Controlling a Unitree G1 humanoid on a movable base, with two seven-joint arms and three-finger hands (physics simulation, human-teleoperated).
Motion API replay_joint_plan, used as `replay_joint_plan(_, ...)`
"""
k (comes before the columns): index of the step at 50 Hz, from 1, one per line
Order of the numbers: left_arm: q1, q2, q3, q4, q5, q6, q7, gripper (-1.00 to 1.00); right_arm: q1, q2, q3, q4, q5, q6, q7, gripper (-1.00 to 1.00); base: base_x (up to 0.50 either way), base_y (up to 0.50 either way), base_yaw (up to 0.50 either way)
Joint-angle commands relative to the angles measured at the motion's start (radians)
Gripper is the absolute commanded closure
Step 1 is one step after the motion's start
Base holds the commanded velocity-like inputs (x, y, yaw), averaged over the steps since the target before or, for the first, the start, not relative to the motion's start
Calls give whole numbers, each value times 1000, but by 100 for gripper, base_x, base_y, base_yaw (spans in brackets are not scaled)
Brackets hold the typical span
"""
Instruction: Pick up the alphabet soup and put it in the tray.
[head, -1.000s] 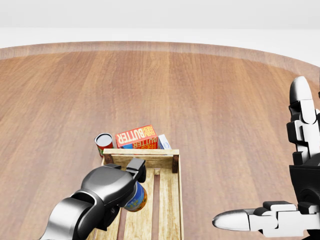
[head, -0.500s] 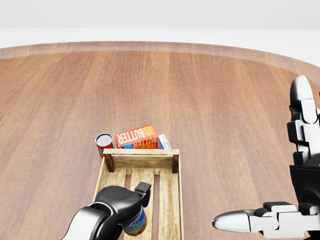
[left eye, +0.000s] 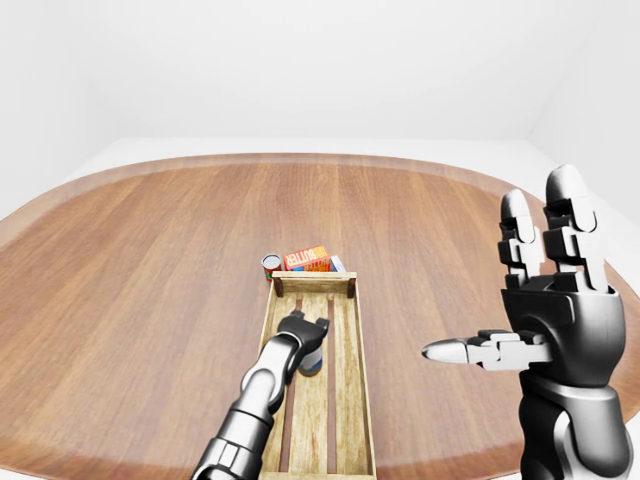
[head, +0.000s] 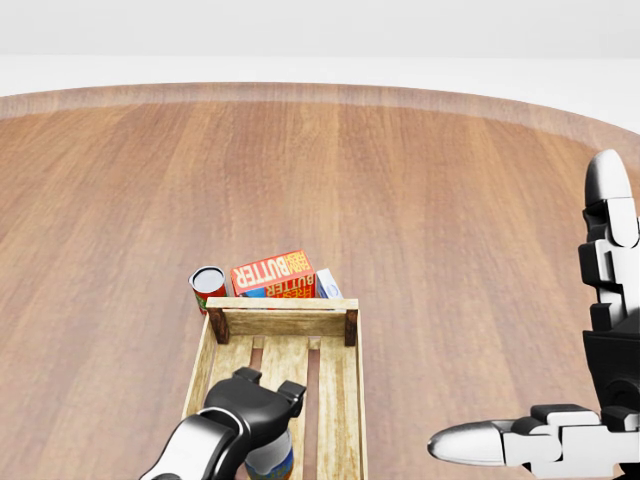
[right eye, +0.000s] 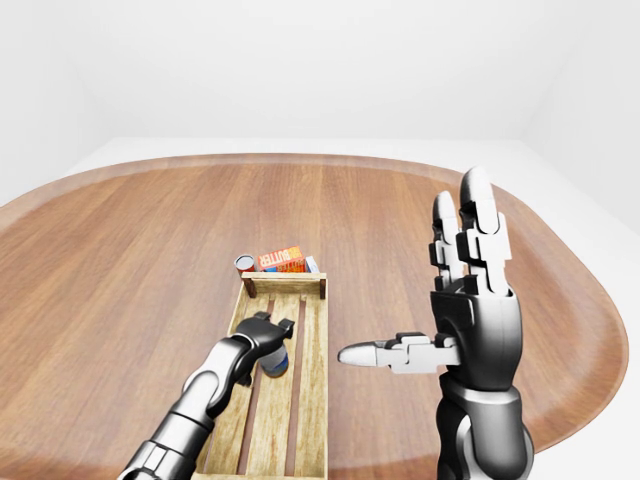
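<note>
The alphabet soup can (head: 272, 462), blue and orange, is low inside the wooden tray (head: 283, 322), between its slatted side walls at the bottom of the head view. My left hand (head: 268, 385) hovers right over the can with its fingers spread and pointing toward the tray's far end wall. They do not close round the can. In the left-eye view the can (left eye: 312, 365) shows just below and right of the palm. My right hand (right eye: 440, 310) is raised at the right with fingers straight up and thumb stretched left, holding nothing.
Just beyond the tray's far end wall lie a red butter box (head: 272, 273) and a small red can (head: 208, 285), with a pale carton (head: 328, 284) to the right of the box. The round wooden table (left eye: 150, 260) spreads wide on all sides.
My left hand came down the picture along the tray with the can, lowered it onto the slats, and its fingers have spread apart. The right hand barely moved.
</note>
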Motion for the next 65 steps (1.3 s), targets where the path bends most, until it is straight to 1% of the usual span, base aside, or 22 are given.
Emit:
replay_joint_plan(1,-31,-4,8,66,65,0,49,-100,-1,2,-5,0,7,0,-3,-100,0,0,0)
replay_joint_plan(9,-27,-1,9,50,60,0,47,-100,0,1,-1,4,4,0,-3,-100,0,0,0)
replay_joint_plan(15,-29,5,25,-4,32,0,12,-100,0,1,-6,4,7,0,-3,-100,0,0,0)
replay_joint_plan(19,-11,7,37,-106,-15,0,-49,-100,0,0,0,5,3,0,-4,-100,0,0,0)
replay_joint_plan(20,-3,6,44,-168,-42,0,-80,-100,-1,0,-2,6,4,0,-4,-100,0,0,0)
replay_joint_plan(21,3,7,46,-199,-55,0,-87,-100,0,0,-2,6,4,0,-4,-100,0,0,0)
replay_joint_plan(23,20,10,54,-291,-94,0,-87,-100,-1,0,-5,3,7,0,-3,-100,0,0,0)
replay_joint_plan(24,34,10,63,-379,-124,0,-87,-100,-1,0,-6,4,7,0,-3,-100,0,0,0)
replay_joint_plan(29,57,40,88,-496,-151,0,-87,-100,-4,0,-5,1,10,0,-4,-100,0,0,0)
replay_joint_plan(32,63,59,138,-633,-229,0,-87,-100,-2,0,-2,4,6,0,-5,-100,0,0,0)
replay_joint_plan(38,39,103,219,-717,-337,0,-87,-100,-2,0,-2,-7,6,0,-6,-100,0,0,0)
replay_joint_plan(41,56,141,269,-757,-389,0,-87,-100,-4,-1,-3,-10,7,0,-6,-100,0,0,0)
replay_joint_plan(45,93,173,315,-793,-436,0,-87,-100,-4,0,-3,-14,7,0,-7,-100,0,0,0)
replay_joint_plan(49,97,210,399,-838,-519,0,-87,-100,-5,-1,0,-22,6,0,-7,-100,0,0,0)
replay_joint_plan(50,90,225,441,-857,-577,0,-87,-100,-5,-1,0,-21,5,0,-8,-100,0,0,0)
replay_joint_plan(51,94,237,461,-864,-607,0,-87,-100,-5,-1,0,-22,5,0,-7,-100,0,0,0)
replay_joint_plan(54,125,256,499,-851,-682,0,-87,-100,-6,-1,-3,-29,9,0,-7,-100,0,0,0)
replay_joint_plan(56,157,267,528,-759,-720,0,-87,-100,-7,0,-3,-31,12,0,-6,-100,0,0,0)
replay_joint_plan(59,159,280,548,-669,-785,0,-87,-100,-2,0,3,-45,8,0,-6,-100,0,0,0)
replay_joint_plan(60,169,295,563,-585,-829,0,-87,-100,0,0,-1,-53,12,0,-5,-100,0,0,0)
replay_joint_plan(63,162,316,570,-462,-889,0,-87,-100,-1,1,-2,-47,10,0,-3,-100,0,0,0)
replay_joint_plan(65,135,330,564,-293,-979,0,-87,-100,-1,2,3,-42,6,0,-5,-100,0,0,0)
